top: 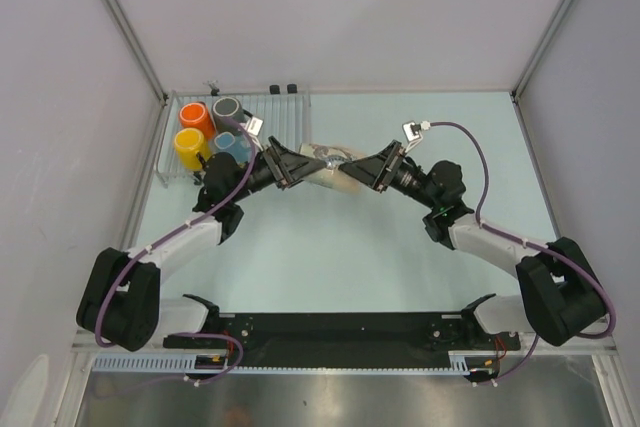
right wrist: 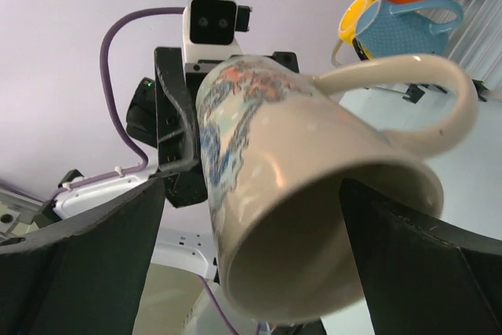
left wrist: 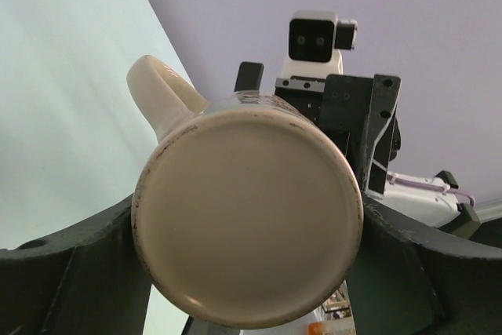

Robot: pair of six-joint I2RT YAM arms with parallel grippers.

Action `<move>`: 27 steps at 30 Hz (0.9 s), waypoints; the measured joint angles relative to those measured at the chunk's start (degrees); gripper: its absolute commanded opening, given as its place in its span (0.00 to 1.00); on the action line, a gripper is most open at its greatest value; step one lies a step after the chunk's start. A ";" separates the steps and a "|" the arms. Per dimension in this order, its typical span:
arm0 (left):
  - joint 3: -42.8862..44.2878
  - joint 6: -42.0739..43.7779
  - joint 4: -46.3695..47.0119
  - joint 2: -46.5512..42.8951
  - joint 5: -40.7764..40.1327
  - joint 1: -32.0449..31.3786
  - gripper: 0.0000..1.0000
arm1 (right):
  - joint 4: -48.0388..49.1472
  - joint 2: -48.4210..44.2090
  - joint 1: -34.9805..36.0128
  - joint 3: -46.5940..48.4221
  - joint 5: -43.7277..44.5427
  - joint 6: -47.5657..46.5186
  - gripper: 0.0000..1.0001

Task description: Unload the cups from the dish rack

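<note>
The cream mug (top: 330, 171) hangs in the air between my two grippers over the middle of the table, lying on its side. My left gripper (top: 300, 165) is shut on its base end; in the left wrist view the mug's round bottom (left wrist: 247, 217) fills the space between the fingers (left wrist: 70, 272). My right gripper (top: 362, 169) is open around its mouth end (right wrist: 314, 225), with a gap showing at the left finger (right wrist: 86, 256). The orange (top: 195, 115), dark grey (top: 226, 108), yellow (top: 187, 144) and light blue (top: 227, 144) mugs sit in the clear dish rack (top: 290, 107).
The rack stands in the back left corner against the left wall. Metal frame posts (top: 125, 27) rise at both back corners. A black rail (top: 330, 327) with the arm bases runs along the near edge.
</note>
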 measured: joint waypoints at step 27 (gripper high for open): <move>-1.57 -3.13 1.20 -0.96 1.57 -1.95 0.89 | -7.02 -2.51 2.47 3.72 0.61 -0.66 0.00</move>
